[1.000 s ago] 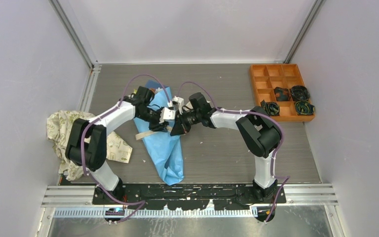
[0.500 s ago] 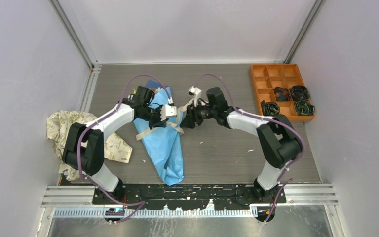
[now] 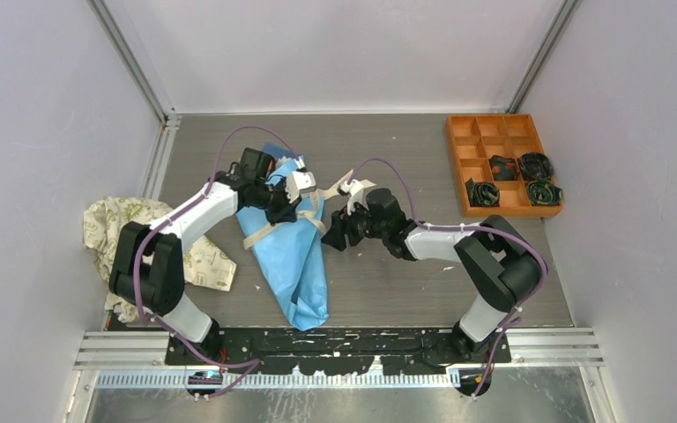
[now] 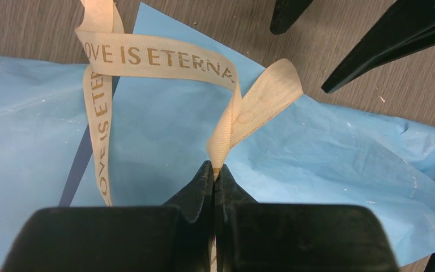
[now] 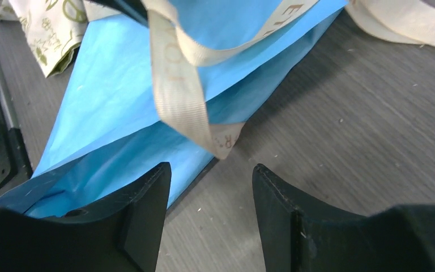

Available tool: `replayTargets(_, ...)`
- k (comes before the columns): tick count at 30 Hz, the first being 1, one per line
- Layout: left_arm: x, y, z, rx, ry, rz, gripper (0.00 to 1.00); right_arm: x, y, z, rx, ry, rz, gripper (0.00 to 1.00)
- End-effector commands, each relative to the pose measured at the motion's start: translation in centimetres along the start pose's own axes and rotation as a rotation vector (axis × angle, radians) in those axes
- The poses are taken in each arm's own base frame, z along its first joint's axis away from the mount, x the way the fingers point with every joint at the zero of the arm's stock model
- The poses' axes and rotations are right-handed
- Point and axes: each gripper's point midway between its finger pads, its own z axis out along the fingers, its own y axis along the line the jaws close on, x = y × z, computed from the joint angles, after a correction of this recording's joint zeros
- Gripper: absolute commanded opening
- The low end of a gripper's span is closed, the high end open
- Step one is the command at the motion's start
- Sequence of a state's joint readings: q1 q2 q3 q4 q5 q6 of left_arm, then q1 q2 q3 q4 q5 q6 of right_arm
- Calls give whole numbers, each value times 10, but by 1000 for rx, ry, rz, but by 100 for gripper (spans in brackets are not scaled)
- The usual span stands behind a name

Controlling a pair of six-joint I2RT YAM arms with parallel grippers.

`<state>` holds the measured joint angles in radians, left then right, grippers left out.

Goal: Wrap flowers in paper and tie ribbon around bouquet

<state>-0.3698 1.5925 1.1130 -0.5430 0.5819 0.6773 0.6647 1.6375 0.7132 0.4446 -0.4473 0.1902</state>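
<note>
Handoff done: left claw (image 4: 214,170) is now pinched shut on the ribbon (image 4: 153,56) end and has pulled toward the table's far edge. Right claw (image 5: 210,169) has let go, jaws spread, and moved level to hover beside the bouquet (image 3: 304,264). The loop looks slack, so I'd say the knot isn't cinched yet. Bouquet lies left of table centre, tip toward the near edge.

Count:
- one ribbon
- one bouquet
- one cloth (image 3: 106,225) at the left edge
- one tray (image 3: 458,132) in the far-right corner
- four dark coils (image 3: 502,166)
</note>
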Motion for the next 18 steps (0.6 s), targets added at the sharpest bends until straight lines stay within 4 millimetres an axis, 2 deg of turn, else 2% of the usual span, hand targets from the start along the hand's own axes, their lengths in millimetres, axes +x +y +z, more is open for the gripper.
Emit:
replayTargets(1, -30, 9, -22, -61, -54, -36, 0, -44, 3, 10, -2, -165, -49, 61)
replayTargets(3, -29, 8, -26, -74, -36, -97, 0, -51, 3, 7, 11, -187, -53, 60)
replayTargets(6, -25, 11, -29, -119, -4, -206, 0, -74, 10, -14, 29, -313, -95, 57)
replayTargets(8, -25, 11, -30, -129, 4, -260, 0, -91, 28, -26, 21, -393, -137, 53)
replayTargets(10, -28, 9, -30, -120, 3, -294, 0, -95, 52, -26, 28, -406, -241, 52)
replayTargets(12, -34, 9, -30, -116, -1, -304, 0, -100, 82, -19, -6, -438, -292, 51)
replayTargets(14, -38, 11, -29, -120, -5, -305, 0, -102, 100, -8, -39, -479, -263, 48)
replayTargets(16, -39, 14, -30, -135, -6, -303, 0, -101, 101, 5, -34, -505, -215, 44)
replayTargets(18, -37, 18, -29, -157, 0, -303, 0, -90, 99, 25, -25, -495, -178, 40)
